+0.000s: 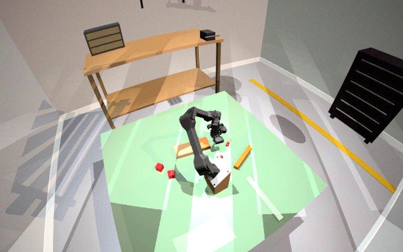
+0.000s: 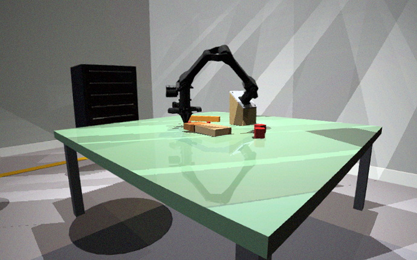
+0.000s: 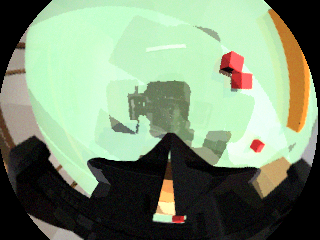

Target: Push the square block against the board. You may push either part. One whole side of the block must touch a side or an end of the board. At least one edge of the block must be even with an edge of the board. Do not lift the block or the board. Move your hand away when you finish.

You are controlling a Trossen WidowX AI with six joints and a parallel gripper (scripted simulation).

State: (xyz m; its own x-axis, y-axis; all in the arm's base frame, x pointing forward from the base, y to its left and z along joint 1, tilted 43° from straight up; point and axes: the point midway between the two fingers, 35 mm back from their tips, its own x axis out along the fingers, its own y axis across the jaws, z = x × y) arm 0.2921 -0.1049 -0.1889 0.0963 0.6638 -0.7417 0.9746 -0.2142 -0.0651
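The orange-brown square block (image 1: 204, 142) (image 2: 188, 126) lies flat at one end of the pale wooden board (image 1: 185, 149) (image 2: 213, 129). Their facing sides look together or nearly so, with a thin dark seam in the exterior view. I cannot tell whether their long edges are exactly even. My gripper (image 2: 185, 121) (image 3: 170, 136) is shut and empty. It points down, its tips low beside or just behind the block's outer end; contact is unclear. In the top view the tips are hidden by the gripper body. The wrist view shows slivers of block and board between the finger bodies.
Two red cubes (image 1: 159, 167) (image 1: 171, 174) lie beyond the board's other end. Small red pieces (image 1: 227, 143) (image 1: 221, 156) lie between the gripper and an orange bar (image 1: 243, 157) (image 3: 296, 75). The arm's wooden base (image 1: 219, 183) (image 2: 243, 115) stands nearby.
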